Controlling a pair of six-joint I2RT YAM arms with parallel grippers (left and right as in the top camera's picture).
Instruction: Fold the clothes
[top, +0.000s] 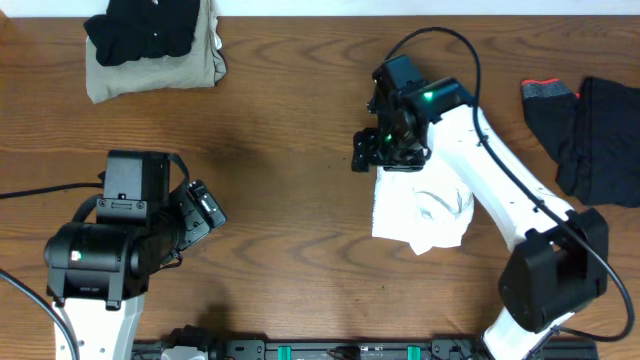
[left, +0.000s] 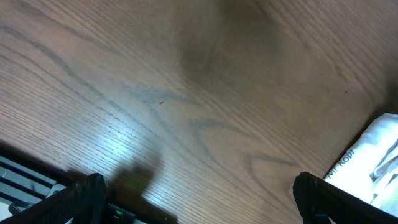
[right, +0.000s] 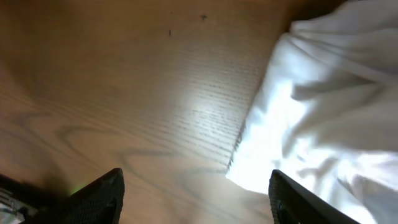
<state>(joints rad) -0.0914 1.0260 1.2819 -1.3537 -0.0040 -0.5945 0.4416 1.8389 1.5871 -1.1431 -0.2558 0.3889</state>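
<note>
- The white shirt (top: 420, 215) lies as a wrinkled, folded bundle on the wooden table (top: 290, 120), right of the middle and toward the near side.
- The right claw (top: 365, 152) hangs at the shirt's far left corner, just beside the edge of the cloth in the overhead view.
- In the right wrist view its jaws stand apart with nothing clamped. One finger (right: 99, 196) is over bare wood and the other over white cloth, and the shirt's left edge runs between them.
- The left claw (top: 207, 212) is well apart from the shirt, at the near left. Its jaws are spread wide and empty over bare wood, and a corner of the shirt shows only at the right edge of its wrist view.
- A khaki garment (top: 190, 75) with a black garment (top: 140, 30) on top sits at the far left.
- Another dark garment (top: 600, 140) lies at the far right edge of the table.
</note>
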